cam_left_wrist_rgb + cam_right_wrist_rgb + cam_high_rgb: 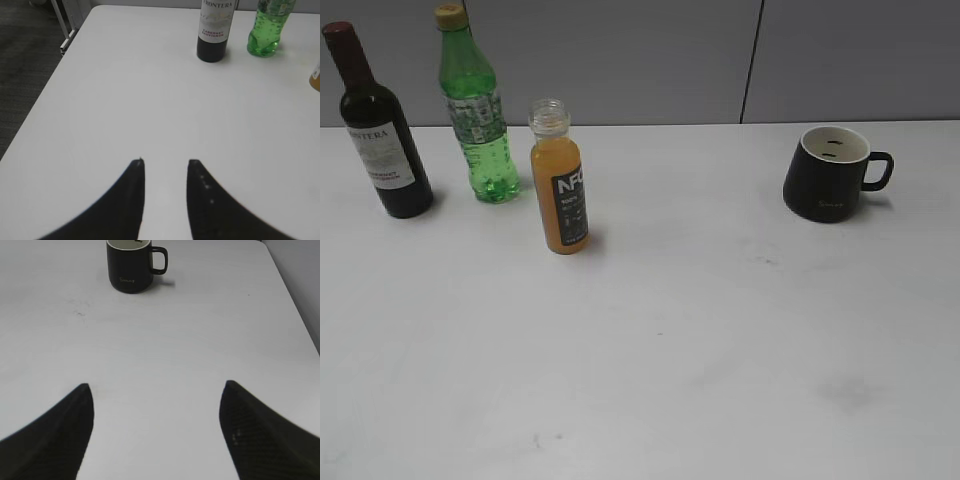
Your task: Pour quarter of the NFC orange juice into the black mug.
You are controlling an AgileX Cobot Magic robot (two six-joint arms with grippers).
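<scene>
The NFC orange juice (561,195) stands upright and uncapped on the white table, left of centre in the exterior view; an orange sliver of it shows at the right edge of the left wrist view (315,77). The black mug (828,173) stands upright at the back right, handle to the right; it also shows in the right wrist view (131,265). My left gripper (165,162) is open and empty, well short of the bottles. My right gripper (156,386) is wide open and empty, well short of the mug. Neither gripper shows in the exterior view.
A dark wine bottle (378,130) and a green plastic bottle (476,110) stand at the back left, also in the left wrist view (215,30) (267,27). A grey wall runs behind the table. The table's left edge (45,95) and right edge (295,305) are in view.
</scene>
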